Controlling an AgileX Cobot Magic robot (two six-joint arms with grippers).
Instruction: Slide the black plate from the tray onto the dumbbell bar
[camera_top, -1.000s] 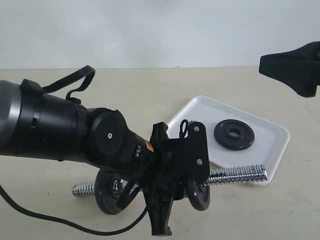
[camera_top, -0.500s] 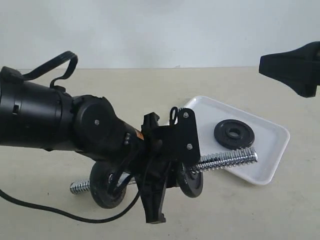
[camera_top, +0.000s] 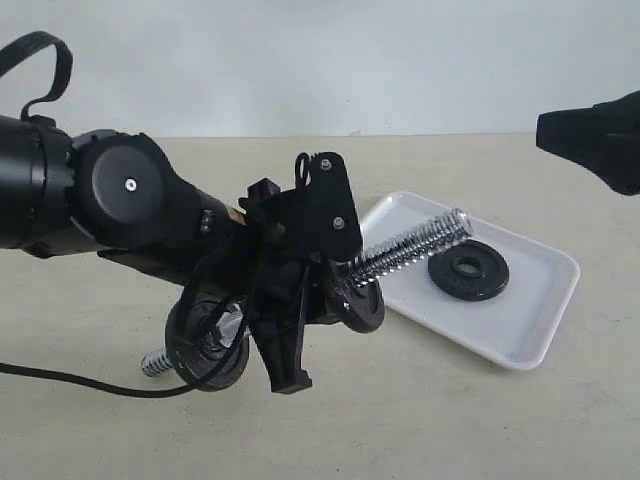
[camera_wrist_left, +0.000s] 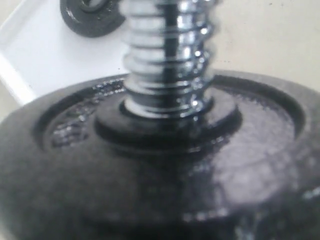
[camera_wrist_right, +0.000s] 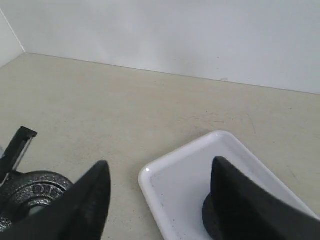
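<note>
**Cable** (camera_top: 60, 385): black, nearest to me, hanging from the left arm in front of the beige table (camera_top: 480, 420). It comes in from the 8 o'clock edge and its far end is lost under the arm.

**The dumbbell bar** (camera_top: 410, 243): tilted.
- The low threaded end shows at 8 o'clock beside a fixed black disc (camera_top: 205, 358). I cannot tell whether that end touches the table.
- The smooth middle is hidden.
- A second fixed disc (camera_top: 356, 300) sits near the centre. Past it the high threaded end points toward 2 o'clock and, seen from here, lies over the tray.
- In the left wrist view this disc and the thread fill the frame. They are blurred, and the embossed lettering is unreadable.

**Left gripper** (camera_top: 290, 312): closed on the dumbbell bar between the two discs and carrying it. Its own black bracket (camera_top: 328, 212) masks the contact points. The arm runs out of sight at 9 o'clock.

**The tray** (camera_top: 530, 310): white, at 3 o'clock, flat on the table.

**The black plate** (camera_top: 468, 270): lying flat in the tray near its middle, centre hole up, not on the bar.
- The left wrist view cuts it off at the frame edge.
- The right wrist view shows only a sliver of it behind one finger.

**Right gripper** (camera_wrist_right: 160, 166): farthest away, at 2 o'clock.
- It is cropped by the frame edge in the exterior view.
- The jaws stand apart with nothing between them.
- It hangs above the tray's corner, well apart from the plate.
</note>
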